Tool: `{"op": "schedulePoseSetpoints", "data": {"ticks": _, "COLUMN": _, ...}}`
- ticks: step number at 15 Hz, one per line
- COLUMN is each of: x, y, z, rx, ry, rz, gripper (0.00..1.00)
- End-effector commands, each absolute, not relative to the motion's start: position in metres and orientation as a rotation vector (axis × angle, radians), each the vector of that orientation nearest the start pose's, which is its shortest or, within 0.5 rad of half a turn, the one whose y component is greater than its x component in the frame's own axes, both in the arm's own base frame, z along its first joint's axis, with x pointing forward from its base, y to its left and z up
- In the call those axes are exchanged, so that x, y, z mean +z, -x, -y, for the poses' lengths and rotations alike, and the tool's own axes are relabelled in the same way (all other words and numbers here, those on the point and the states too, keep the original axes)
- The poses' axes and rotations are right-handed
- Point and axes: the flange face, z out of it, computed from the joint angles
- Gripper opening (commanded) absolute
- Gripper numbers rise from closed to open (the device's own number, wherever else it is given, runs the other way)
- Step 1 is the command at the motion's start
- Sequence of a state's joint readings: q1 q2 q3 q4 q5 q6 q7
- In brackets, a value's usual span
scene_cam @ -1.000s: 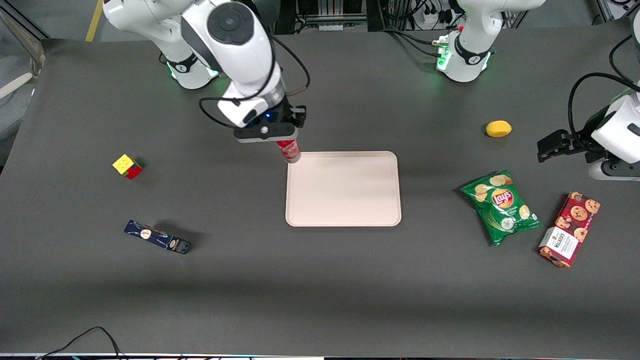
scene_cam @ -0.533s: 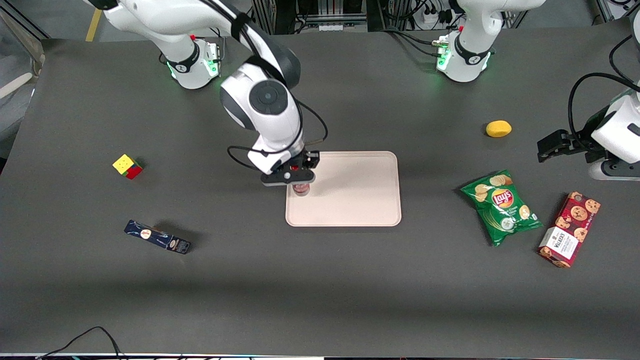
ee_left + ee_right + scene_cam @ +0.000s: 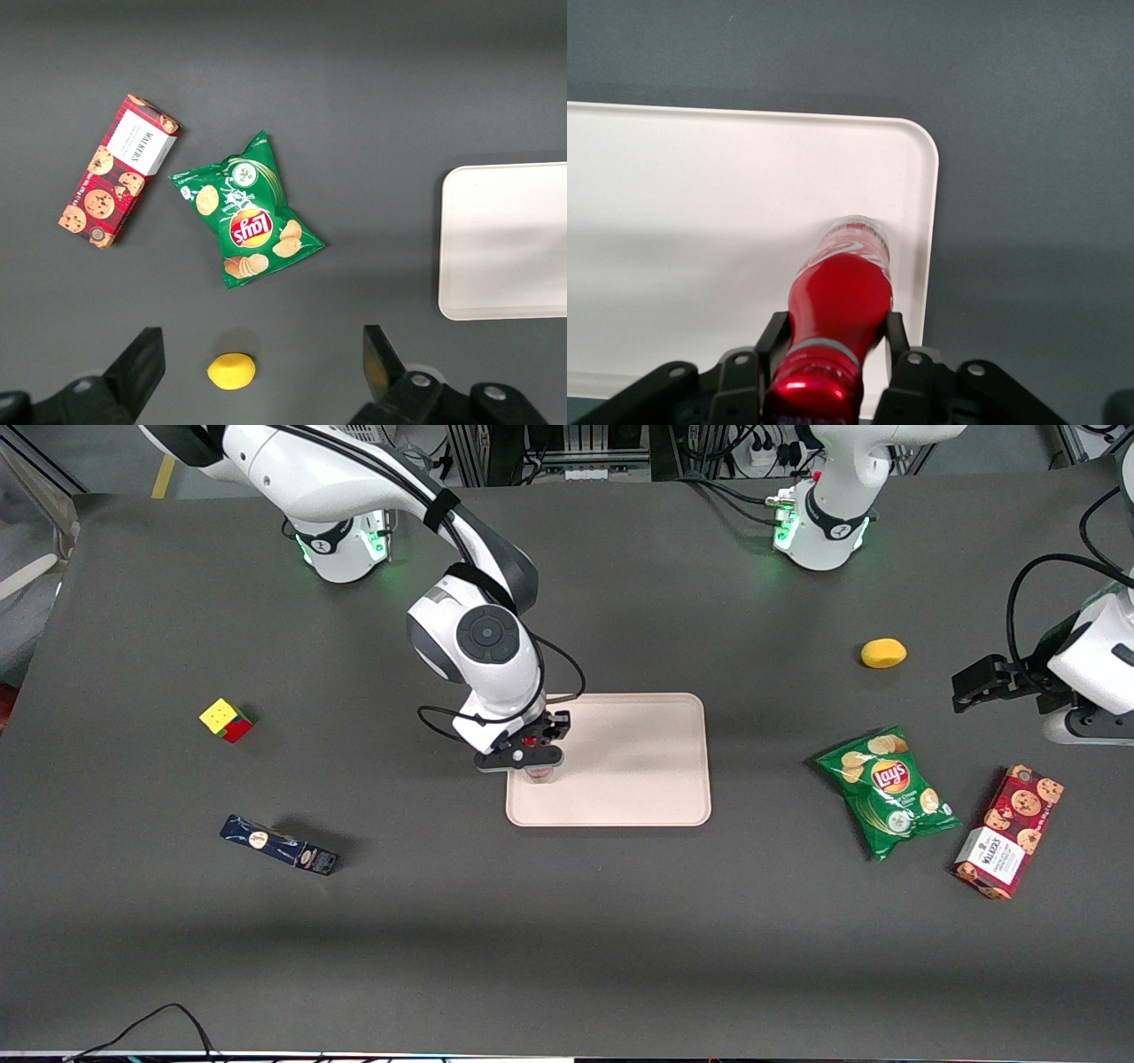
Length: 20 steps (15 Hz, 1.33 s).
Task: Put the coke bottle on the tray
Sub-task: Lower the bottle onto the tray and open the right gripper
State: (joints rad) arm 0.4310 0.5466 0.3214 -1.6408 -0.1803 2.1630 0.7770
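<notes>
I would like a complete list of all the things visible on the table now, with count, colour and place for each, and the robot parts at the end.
slim red coke bottle: 1, red with white script, upright in the gripper, over the tray near its rim
flat pale pink rectangular tray: 1, pale pink, middle of the table
colourful puzzle cube: 1, yellow, red and green, toward the working arm's end
dark blue box: 1, dark blue, nearer the front camera than the cube
yellow lemon: 1, yellow, toward the parked arm's end
green chips bag: 1, green, nearer the camera than the lemon
red cookie box: 1, red and white, beside the chips bag
gripper: 1, black, shut on the bottle's upper part
</notes>
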Motion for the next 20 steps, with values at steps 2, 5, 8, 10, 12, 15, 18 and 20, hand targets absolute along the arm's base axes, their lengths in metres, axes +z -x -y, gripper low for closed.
{"op": "schedulePoseSetpoints", "data": {"ticks": 2, "x": 0.2998, "y": -0.5188, "z": -0.4392, "rx": -0.047, "ry": 3.125, "rz": 0.042, "gripper": 0.0}}
{"op": "schedulePoseSetpoints", "data": {"ticks": 5, "x": 0.2964, "y": -0.5191, "z": -0.4397, "rx": -0.046, "ry": 3.122, "rz": 0.042, "gripper": 0.0}}
{"op": "schedulePoseSetpoints", "data": {"ticks": 8, "x": 0.2963, "y": -0.5197, "z": -0.4387, "rx": -0.044, "ry": 3.123, "rz": 0.044, "gripper": 0.0}}
{"op": "schedulePoseSetpoints", "data": {"ticks": 10, "x": 0.2969, "y": -0.5234, "z": -0.4356, "rx": -0.051, "ry": 3.125, "rz": 0.043, "gripper": 0.0}}
{"op": "schedulePoseSetpoints", "data": {"ticks": 12, "x": 0.2969, "y": -0.524, "z": -0.4348, "rx": -0.051, "ry": 3.125, "rz": 0.031, "gripper": 1.0}}
{"op": "schedulePoseSetpoints", "data": {"ticks": 15, "x": 0.2977, "y": -0.5269, "z": -0.4329, "rx": -0.05, "ry": 3.123, "rz": 0.025, "gripper": 1.0}}
{"op": "schedulePoseSetpoints", "data": {"ticks": 18, "x": 0.2986, "y": -0.5268, "z": -0.4328, "rx": -0.051, "ry": 3.123, "rz": 0.023, "gripper": 1.0}}
{"op": "schedulePoseSetpoints", "data": {"ticks": 20, "x": 0.3006, "y": -0.528, "z": -0.4333, "rx": -0.056, "ry": 3.12, "rz": 0.014, "gripper": 1.0}}
